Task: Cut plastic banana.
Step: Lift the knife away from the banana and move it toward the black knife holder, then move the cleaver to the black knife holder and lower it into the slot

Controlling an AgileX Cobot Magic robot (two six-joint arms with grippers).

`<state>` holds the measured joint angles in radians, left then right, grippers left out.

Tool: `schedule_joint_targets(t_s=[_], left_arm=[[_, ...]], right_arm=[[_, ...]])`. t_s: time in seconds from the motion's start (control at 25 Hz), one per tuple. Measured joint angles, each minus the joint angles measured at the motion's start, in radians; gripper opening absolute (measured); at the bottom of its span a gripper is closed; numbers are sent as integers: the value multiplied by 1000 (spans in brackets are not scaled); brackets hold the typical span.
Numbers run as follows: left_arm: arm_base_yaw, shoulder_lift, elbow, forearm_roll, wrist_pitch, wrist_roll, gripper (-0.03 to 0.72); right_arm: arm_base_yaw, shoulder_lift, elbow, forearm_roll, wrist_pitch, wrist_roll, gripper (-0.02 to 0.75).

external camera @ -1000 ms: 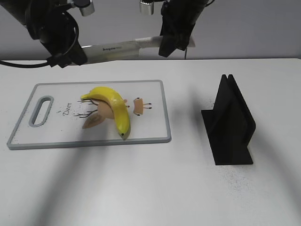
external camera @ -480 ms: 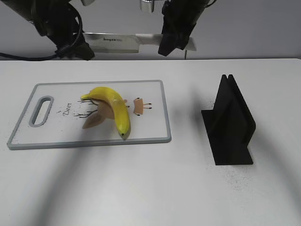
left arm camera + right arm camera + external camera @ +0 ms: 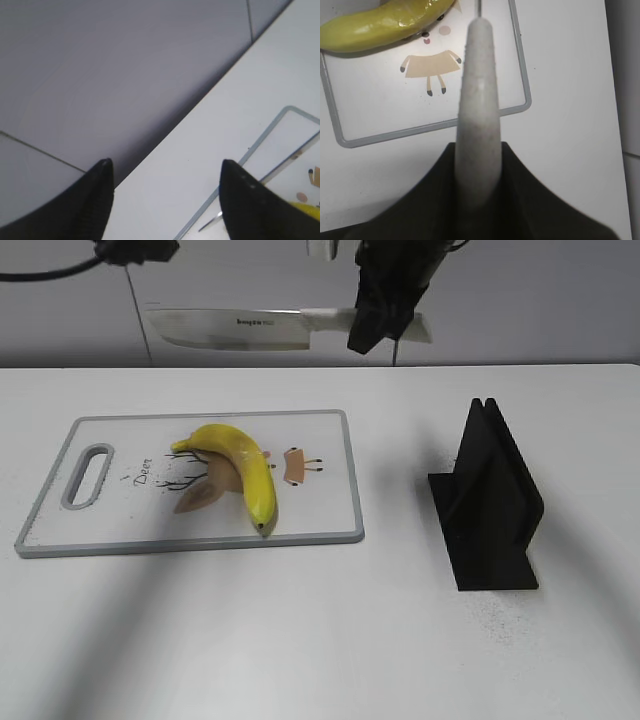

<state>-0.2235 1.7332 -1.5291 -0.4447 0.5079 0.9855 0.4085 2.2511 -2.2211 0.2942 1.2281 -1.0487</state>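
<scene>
A yellow plastic banana (image 3: 240,467) lies on the white cutting board (image 3: 320,510) left of centre; it also shows in the right wrist view (image 3: 380,25). My right gripper (image 3: 385,310) is shut on the white handle of a knife (image 3: 235,328), held high above the board's far edge with the blade pointing left. In the right wrist view the handle (image 3: 477,115) sits between the jaws (image 3: 477,170). My left gripper (image 3: 165,172) is open and empty, raised at the top left, mostly out of the exterior view (image 3: 135,250).
A black knife stand (image 3: 490,505) stands upright on the white table to the right of the board. A grey wall runs behind the table. The board's edge (image 3: 260,145) shows in the left wrist view.
The left arm has risen up and away from the knife blade and nearly left the exterior view. The right gripper still holds the knife, which has shifted slightly right.
</scene>
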Motion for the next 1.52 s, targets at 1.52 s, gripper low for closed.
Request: schedule_joint_targets(t_s=[1.52], left_arm=[[198,-589,455,425,705,-858,563]], right_arm=[[-3,-735,773,-150,-106,1152,187]])
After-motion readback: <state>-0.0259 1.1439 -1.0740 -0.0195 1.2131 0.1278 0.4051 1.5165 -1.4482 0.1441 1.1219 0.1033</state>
